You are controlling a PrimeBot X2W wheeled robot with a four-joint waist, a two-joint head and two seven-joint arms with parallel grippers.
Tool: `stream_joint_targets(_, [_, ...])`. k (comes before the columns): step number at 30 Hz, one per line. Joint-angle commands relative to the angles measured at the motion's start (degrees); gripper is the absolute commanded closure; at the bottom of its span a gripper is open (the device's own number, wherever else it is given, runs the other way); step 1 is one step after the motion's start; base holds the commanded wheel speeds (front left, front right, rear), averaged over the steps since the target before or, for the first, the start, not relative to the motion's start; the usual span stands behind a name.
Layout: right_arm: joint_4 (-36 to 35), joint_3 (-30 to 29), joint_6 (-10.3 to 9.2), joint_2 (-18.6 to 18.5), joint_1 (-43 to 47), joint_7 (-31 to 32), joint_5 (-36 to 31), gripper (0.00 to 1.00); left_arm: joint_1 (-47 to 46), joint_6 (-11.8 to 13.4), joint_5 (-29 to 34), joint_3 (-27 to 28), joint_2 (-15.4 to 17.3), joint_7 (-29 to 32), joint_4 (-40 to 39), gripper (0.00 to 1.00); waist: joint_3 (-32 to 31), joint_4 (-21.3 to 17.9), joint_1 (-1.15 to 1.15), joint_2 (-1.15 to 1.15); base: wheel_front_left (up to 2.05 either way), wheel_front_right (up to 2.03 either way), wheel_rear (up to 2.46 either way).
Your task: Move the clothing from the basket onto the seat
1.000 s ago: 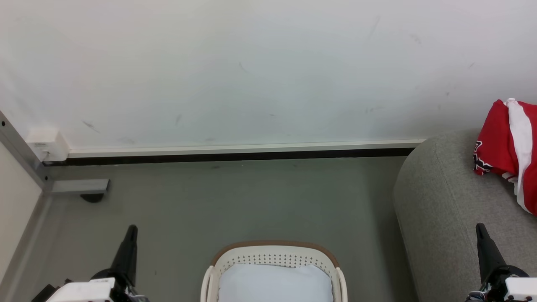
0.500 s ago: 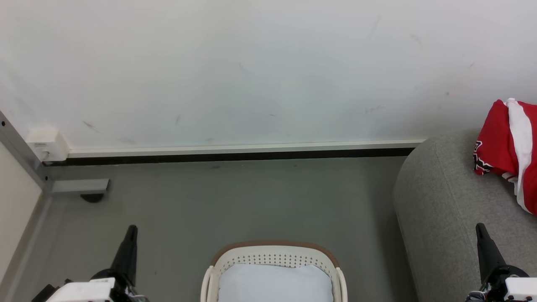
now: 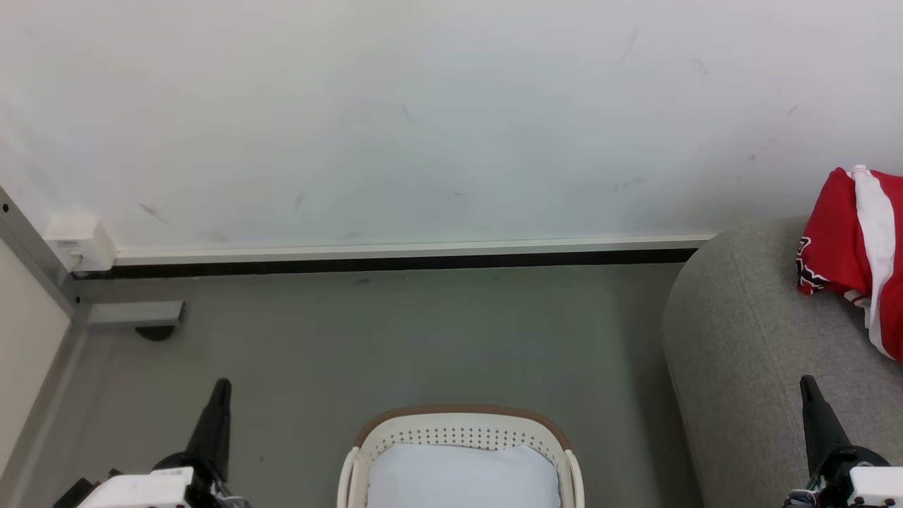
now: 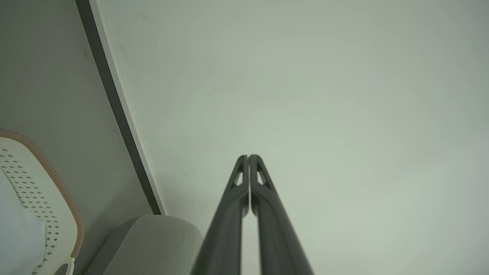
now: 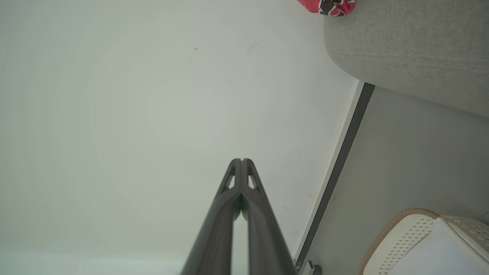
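Note:
Red clothing (image 3: pixel 857 247) with white stripes lies on the grey seat (image 3: pixel 748 339) at the right edge of the head view; a corner of the clothing (image 5: pixel 328 5) shows on the seat (image 5: pixel 412 49) in the right wrist view. The cream basket (image 3: pixel 462 434) with a brown rim stands on the floor at bottom centre, holding a pale bluish-white cloth (image 3: pixel 462 476). My left gripper (image 3: pixel 221 386) is shut and empty at lower left, left of the basket. My right gripper (image 3: pixel 806 384) is shut and empty at lower right, over the seat's front. Both point at the wall.
A white wall (image 3: pixel 423 120) with a dark baseboard (image 3: pixel 395 262) runs behind the grey floor (image 3: pixel 395 339). A metal frame with a foot (image 3: pixel 134 314) and a white box (image 3: pixel 79 243) stand at the left. The basket (image 4: pixel 42 206) and seat (image 4: pixel 153 244) show in the left wrist view.

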Motion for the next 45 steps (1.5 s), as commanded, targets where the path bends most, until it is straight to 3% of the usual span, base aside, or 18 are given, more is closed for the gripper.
stream_joint_targets(1, [-0.3,-0.2,-0.12,-0.4,-0.7,0.2,0.1,1.00,-0.5,-0.2,-0.8,0.1,0.4,0.2,-0.2,1.00,0.0,0.0,0.00,0.00,0.00,0.00,0.00])
stream_joint_targets(45, [-0.3,-0.2,-0.12,-0.4,-0.7,0.2,0.1,1.00,-0.5,-0.2,-0.8,0.1,0.4,0.2,-0.2,1.00,0.0,0.0,0.00,0.00,0.00,0.00,0.00])
